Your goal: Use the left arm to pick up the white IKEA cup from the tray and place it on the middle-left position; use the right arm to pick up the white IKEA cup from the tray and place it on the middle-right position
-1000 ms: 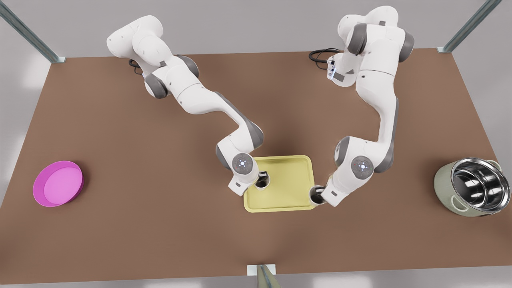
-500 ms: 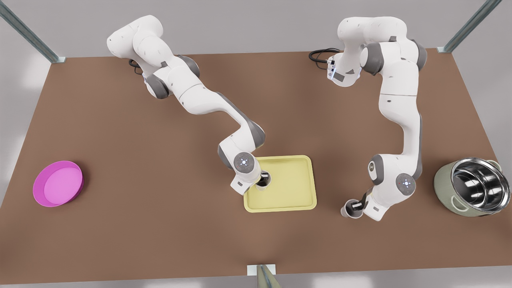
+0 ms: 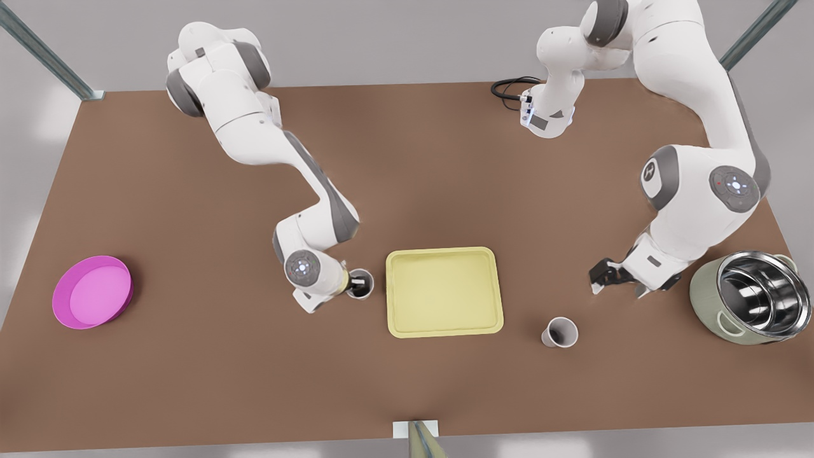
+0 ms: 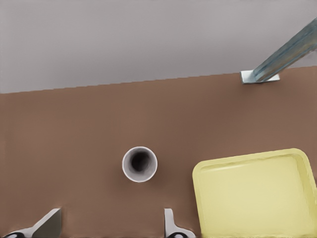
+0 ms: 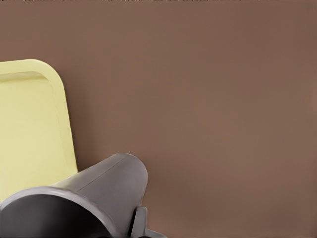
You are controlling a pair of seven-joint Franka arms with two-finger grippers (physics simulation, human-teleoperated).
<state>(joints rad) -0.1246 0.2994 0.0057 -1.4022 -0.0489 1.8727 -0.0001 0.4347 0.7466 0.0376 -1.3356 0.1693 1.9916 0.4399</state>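
Observation:
The pale yellow tray (image 3: 445,292) lies mid-table with nothing in it. One white cup (image 3: 560,332) stands upright on bare brown tabletop at the front view's right of the tray. My left gripper (image 3: 603,275) hangs open above and beyond it, near the pot. In the left wrist view that cup (image 4: 140,164) stands free ahead of my spread fingers (image 4: 49,224), with the tray (image 4: 257,198) beside it. My right gripper (image 3: 353,284) is shut on the other white cup (image 3: 360,284), just off the tray's edge on the front view's left. The right wrist view has this cup (image 5: 74,203) close up beside the tray (image 5: 29,129).
A round magenta bowl (image 3: 92,292) sits at the front view's far left. A steel-lined pot (image 3: 747,296) stands at the far right, close to my left arm. A black cable (image 3: 509,86) lies at the back edge. Metal posts stand at the table's corners and front middle.
My left gripper carried its cup off the tray to the front view's right, let it go and drew back toward the pot. My right gripper moved its cup off the tray to the front view's left.

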